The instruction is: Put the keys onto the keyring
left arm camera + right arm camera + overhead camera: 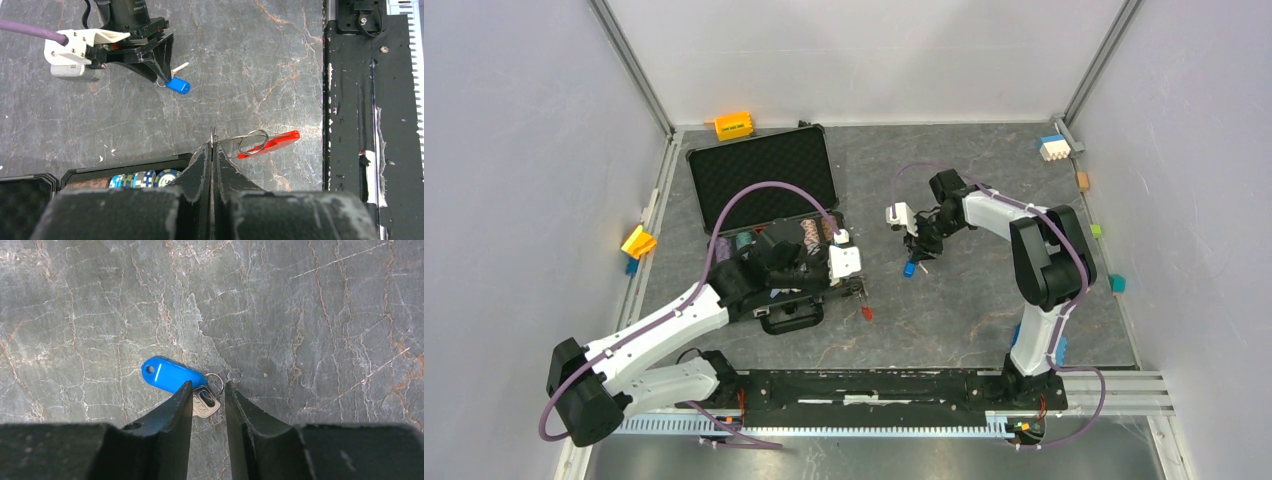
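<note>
The keyring [252,141] is a thin silvery ring and wire with a red flat strip [274,142]. My left gripper [213,145] is shut on its metal end and holds it well above the table, right of the case. In the top view the red strip [866,313] hangs below the left gripper [860,290]. The key [205,402] is small and silvery, on a small ring with a bright blue head [170,374], and lies flat on the table. My right gripper [207,388] is open, its jaws either side of the key. The blue head also shows in the top view [909,268] and the left wrist view [178,85].
An open black case [764,175] with poker chips [142,179] lies under the left arm. Small blocks lie at the edges: orange [733,125], yellow [638,241], white and blue [1053,148]. A black rail [370,125] runs along the near edge.
</note>
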